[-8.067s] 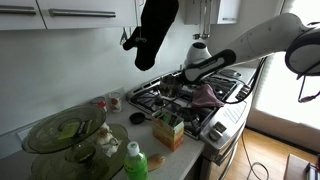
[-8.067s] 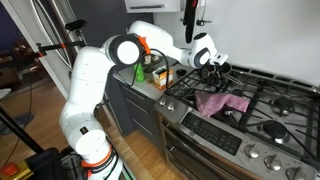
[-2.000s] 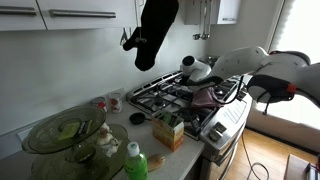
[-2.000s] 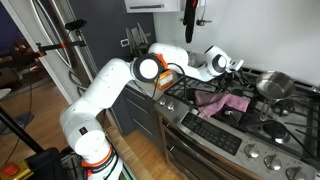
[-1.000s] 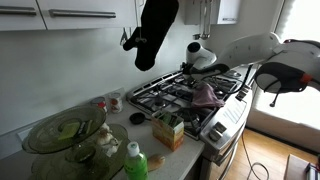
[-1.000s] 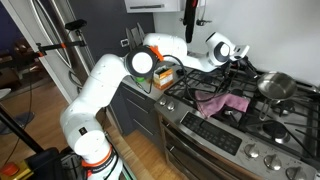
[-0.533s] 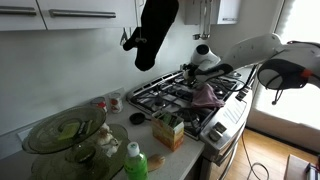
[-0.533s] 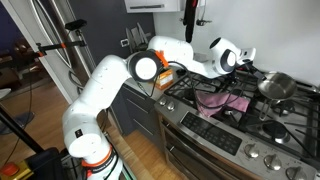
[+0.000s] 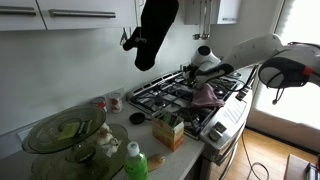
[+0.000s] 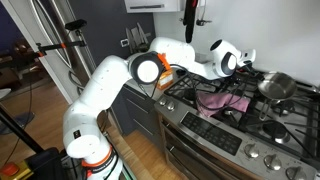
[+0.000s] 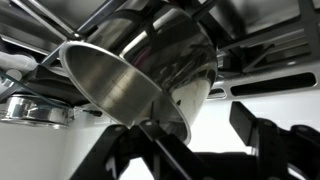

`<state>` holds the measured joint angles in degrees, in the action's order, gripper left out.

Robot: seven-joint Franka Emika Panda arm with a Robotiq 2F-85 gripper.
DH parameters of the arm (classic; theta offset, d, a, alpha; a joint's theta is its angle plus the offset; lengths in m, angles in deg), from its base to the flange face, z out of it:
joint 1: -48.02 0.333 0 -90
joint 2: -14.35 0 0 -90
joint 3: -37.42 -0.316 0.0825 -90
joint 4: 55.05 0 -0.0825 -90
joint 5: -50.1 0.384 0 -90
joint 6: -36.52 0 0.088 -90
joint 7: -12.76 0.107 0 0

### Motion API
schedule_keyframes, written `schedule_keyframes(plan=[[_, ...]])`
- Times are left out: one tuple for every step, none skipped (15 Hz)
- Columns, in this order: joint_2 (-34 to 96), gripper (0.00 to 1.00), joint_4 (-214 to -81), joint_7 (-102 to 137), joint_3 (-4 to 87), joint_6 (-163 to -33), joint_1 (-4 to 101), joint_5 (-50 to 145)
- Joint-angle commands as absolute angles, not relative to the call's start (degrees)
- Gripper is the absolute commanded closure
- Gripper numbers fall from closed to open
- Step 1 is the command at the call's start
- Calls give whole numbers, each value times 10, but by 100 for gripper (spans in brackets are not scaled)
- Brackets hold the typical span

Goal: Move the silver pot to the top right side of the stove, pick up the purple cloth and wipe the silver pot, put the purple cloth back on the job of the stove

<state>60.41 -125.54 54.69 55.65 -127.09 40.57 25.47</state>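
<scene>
The silver pot stands on the back right grate of the stove. In the wrist view the silver pot fills the frame, tilted, its rim reaching down between my two dark fingers. My gripper is open, with a gap showing between the right finger and the pot wall. In one exterior view my gripper hangs at the pot's left edge. The purple cloth lies crumpled on the front grates, apart from the gripper.
A big black oven mitt hangs over the counter left of the stove. On that counter stand a carton, a green bottle and glass bowls. A row of knobs lines the stove's front.
My gripper has risen a little and moved right toward the silver pot. The pot has moved to the back right grate; the cloth lies where it was.
</scene>
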Motion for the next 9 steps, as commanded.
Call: schedule_keyframes(plan=[[602,58,-1264,478,517,-1278,380,256],[602,67,-1265,453,507,-1276,373,255],[602,73,-1265,436,504,-1274,369,254],[602,80,-1265,412,497,-1274,362,254],[602,88,-1265,392,490,-1274,355,255],[601,95,-1266,370,481,-1273,348,256],[601,98,-1266,348,470,-1276,340,258],[602,96,-1263,331,463,-1274,335,258],[602,97,-1261,320,457,-1280,332,258]])
